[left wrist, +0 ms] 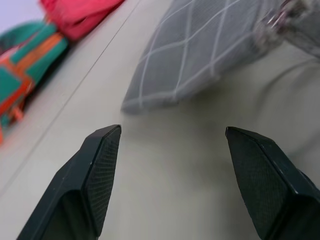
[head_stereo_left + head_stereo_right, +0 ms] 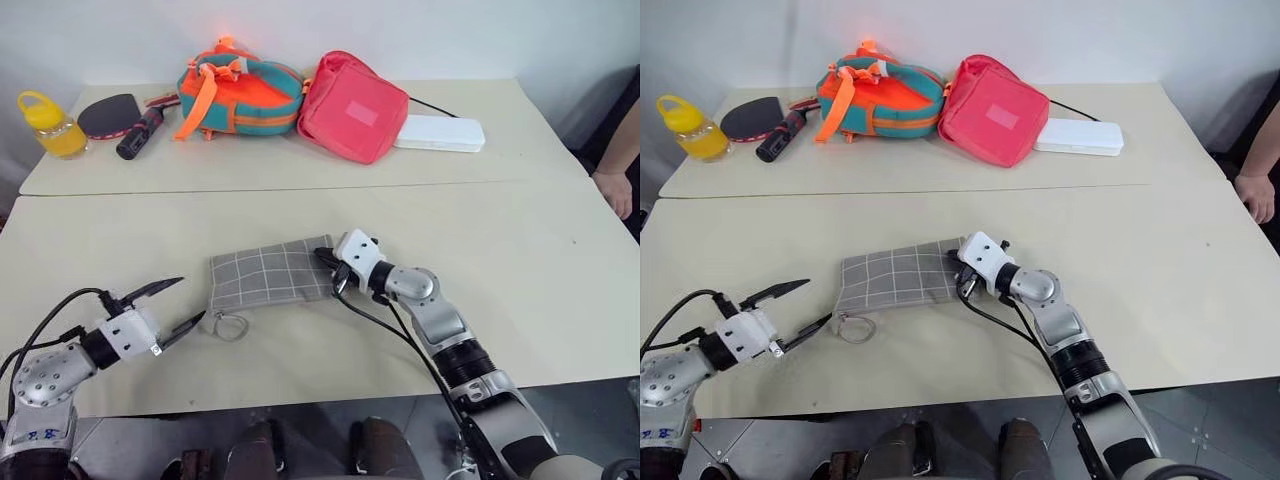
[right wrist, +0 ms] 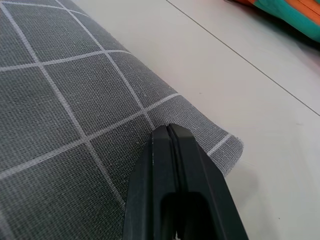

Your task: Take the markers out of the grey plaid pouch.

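Grey pouch point(image 2: 272, 276) with white grid lines, teal-and-orange backpack point(image 2: 240, 95), pink-red bag point(image 2: 353, 107), yellow bottle point(image 2: 50, 126).

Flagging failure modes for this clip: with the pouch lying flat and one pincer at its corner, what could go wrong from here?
The right pincer is shut at a corner of the flat grey plaid fabric pouch; whether it pinches cloth is unclear, so lifting may leave the pouch behind. The left pincer is open, apart from the pouch, beside its grey loop strap; it could snag the strap instead.
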